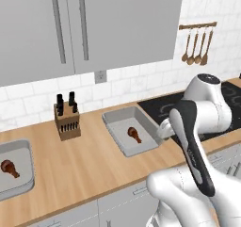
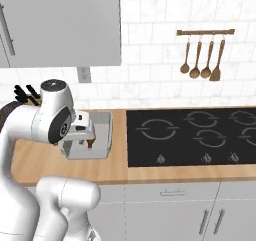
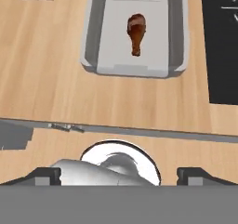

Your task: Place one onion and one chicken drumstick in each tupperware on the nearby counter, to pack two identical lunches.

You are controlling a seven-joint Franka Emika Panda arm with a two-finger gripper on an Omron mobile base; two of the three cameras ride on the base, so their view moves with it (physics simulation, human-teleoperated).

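On the wooden counter [image 1: 84,167] stand two grey tupperware trays. The middle tupperware [image 1: 114,133] holds one chicken drumstick [image 1: 134,134], which the hand view shows lying on the tray floor [image 3: 136,32]. The left tupperware [image 1: 31,167] holds another drumstick [image 1: 9,167]. My gripper [image 3: 123,175] is open, its fingertips far apart with nothing between them. It hangs above the counter's front edge, short of the middle tray's near wall [image 3: 135,72]. The onion is out of view.
A knife block [image 1: 67,120] stands behind and between the trays. The black cooktop [image 1: 162,107] lies directly right of the middle tray. Wooden utensils [image 1: 196,44] hang on the wall above it. Grey wall cabinets [image 1: 70,23] hang over the counter.
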